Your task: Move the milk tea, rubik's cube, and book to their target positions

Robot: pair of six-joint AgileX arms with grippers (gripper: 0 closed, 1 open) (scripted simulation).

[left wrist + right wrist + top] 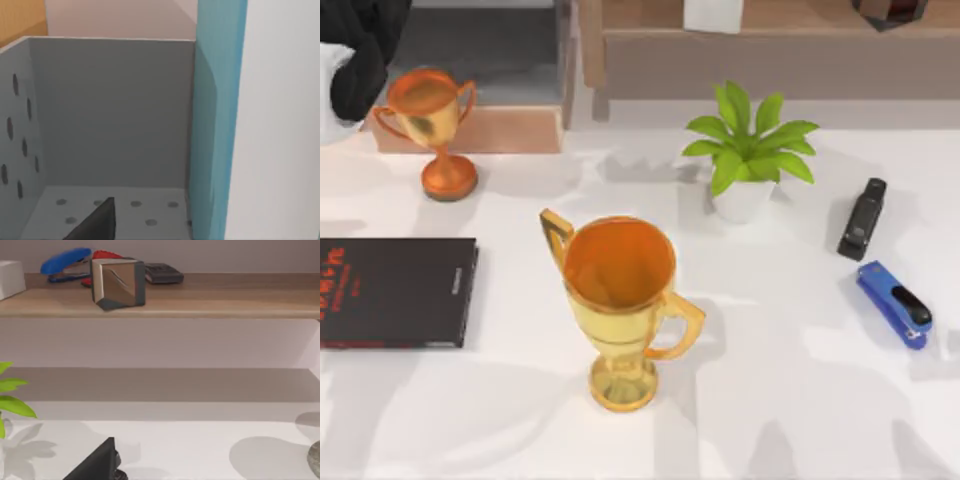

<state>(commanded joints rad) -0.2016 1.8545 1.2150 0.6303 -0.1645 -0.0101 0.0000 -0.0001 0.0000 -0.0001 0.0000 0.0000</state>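
**Far shelving occupied; white table carries clutter**

Surface: a white table [800,400], lit with soft shadows. A large translucent golden two-handled trophy [620,300] stands near the centre. A smaller orange trophy [430,125] stands far left. A thin black book with red lettering [395,292] lies flat at the left edge. A green potted plant in a white pot [750,160] stands right of centre, far side. To its right lie a black stapler [862,218] and, nearer, a blue stapler [895,303], apart.

Room: a wooden shelf unit [770,45] runs along the far side, with a grey open bin [480,45] to its left.

Left gripper [100,227]: inside the grey perforated bin, far left. The thick teal-blue book [215,125] stands upright there, just beside the gripper. Grip state: cannot tell.

Right gripper [97,465]: over the table, facing the shelves. Grip state: cannot tell. The rubik's cube [118,284], dark-edged with glossy faces, sits on the upper shelf board.
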